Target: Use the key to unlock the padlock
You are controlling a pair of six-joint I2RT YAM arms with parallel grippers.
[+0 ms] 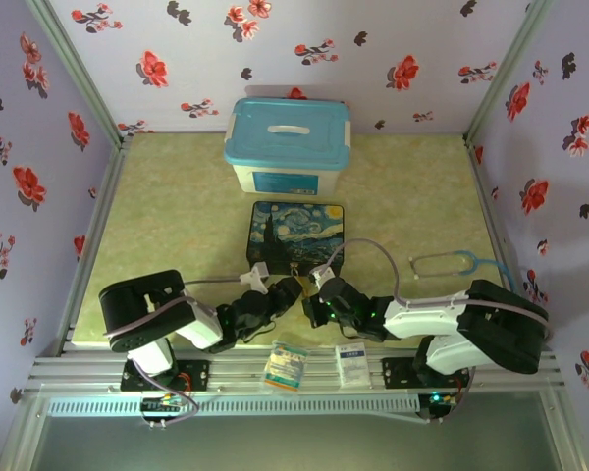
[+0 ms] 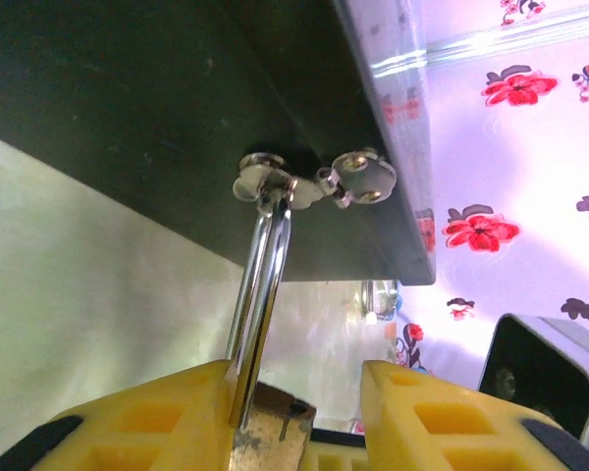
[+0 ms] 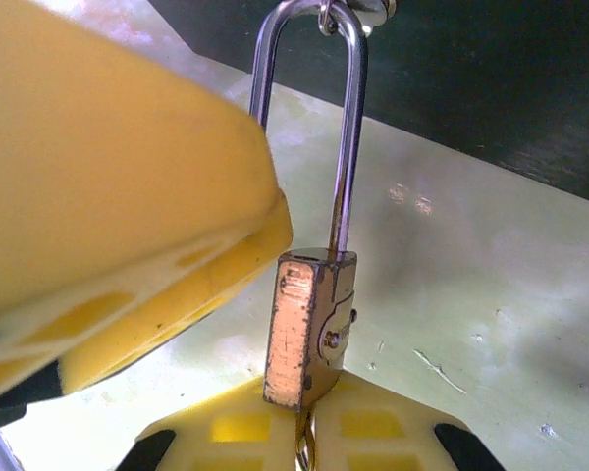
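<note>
The padlock [image 3: 309,329] hangs by its shackle from the clasp [image 2: 314,184] on the front of the painted box [image 1: 296,234]. The left claw [image 2: 296,412] is spread around the padlock's body, one finger touching it. Right beneath the padlock, the right claw [image 3: 309,437] is pressed together, pinching the key [image 3: 302,453], of which only a thin sliver shows.

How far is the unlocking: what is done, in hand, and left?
Done: the left gripper brackets the padlock, which hangs by its shackle from the clasp of the painted box. In hand: the right gripper pinches what seems the key beneath the padlock. Left: taking the open padlock off the clasp; one leg of the shackle is out of the body.
</note>
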